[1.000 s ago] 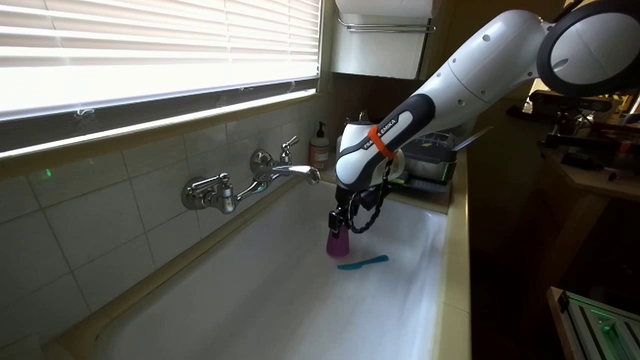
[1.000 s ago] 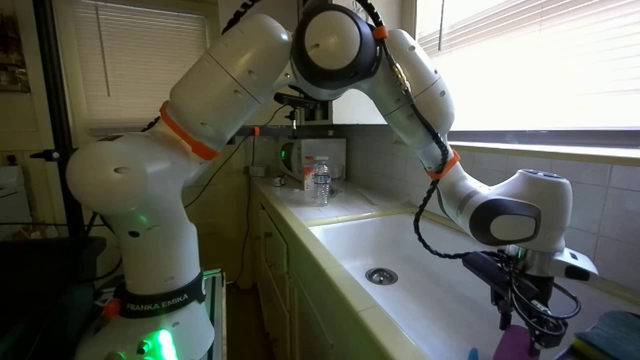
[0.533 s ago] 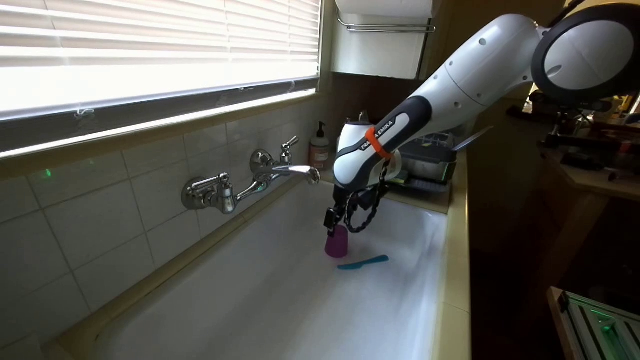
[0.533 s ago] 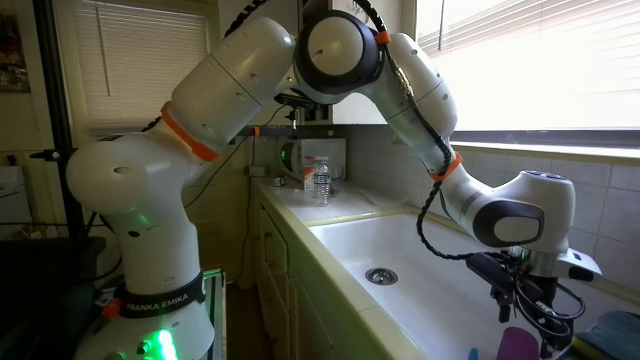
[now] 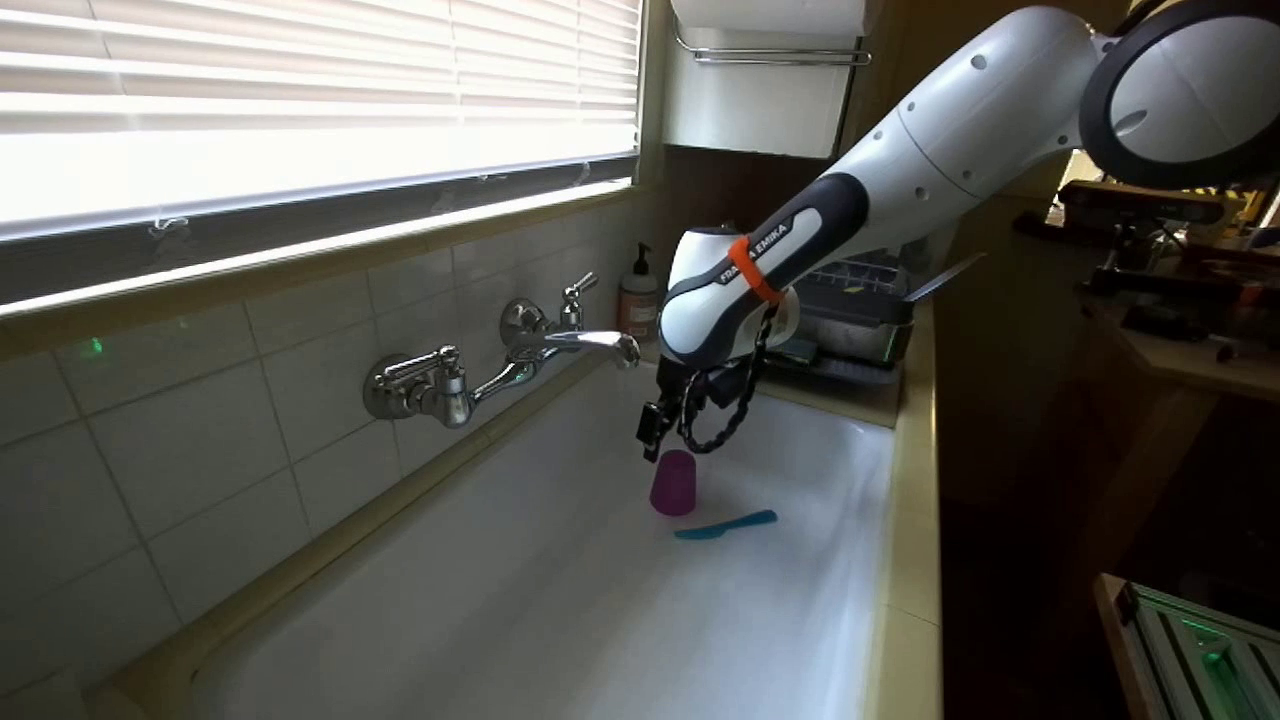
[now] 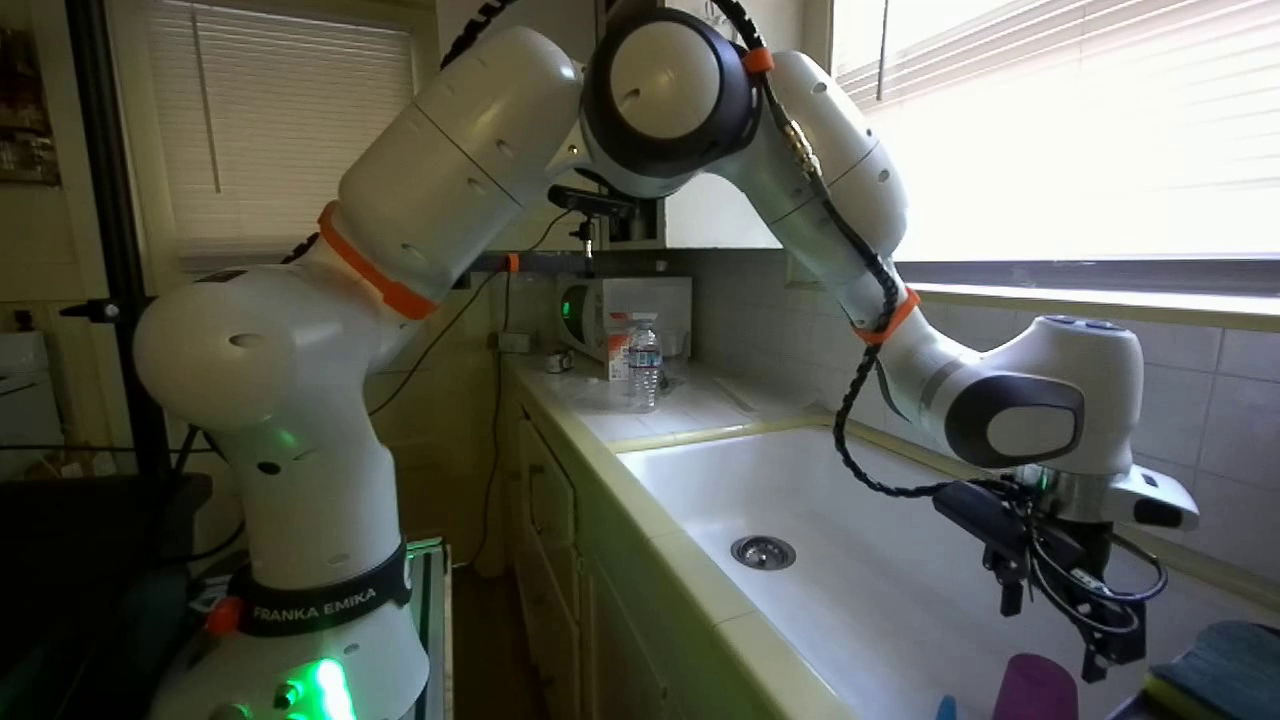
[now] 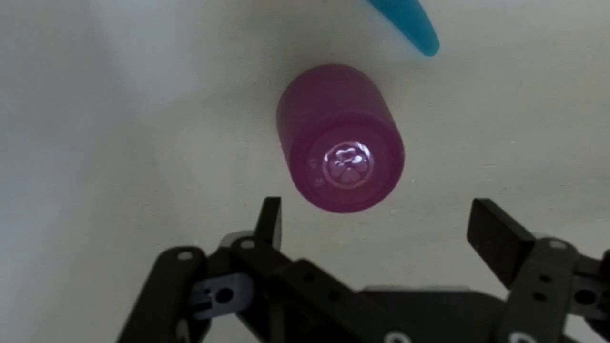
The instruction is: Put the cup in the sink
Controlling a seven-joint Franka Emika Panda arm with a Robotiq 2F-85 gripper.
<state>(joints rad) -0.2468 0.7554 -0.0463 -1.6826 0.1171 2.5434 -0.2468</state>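
The purple cup (image 5: 674, 484) stands upside down on the floor of the white sink (image 5: 500, 600), its wider end below. In the wrist view the round base of the cup (image 7: 345, 162) faces the camera. My gripper (image 7: 376, 216) is open, its two fingers far apart with nothing between them. The gripper (image 6: 1053, 632) hangs just above the cup (image 6: 1037, 690) and apart from it in an exterior view. That view's lower edge cuts off the cup's lower part.
A thin blue knife (image 5: 725, 525) lies on the sink floor beside the cup. The chrome faucet (image 5: 580, 343) juts from the tiled wall. Behind the arm stand a dish rack (image 5: 850, 320) and a soap bottle (image 5: 638, 295). A dark sponge (image 6: 1225, 660) is close to the gripper.
A second ago the fingers were on the cup. They have since spread and let go, and the gripper has risen off it. The cup stays in the sink.
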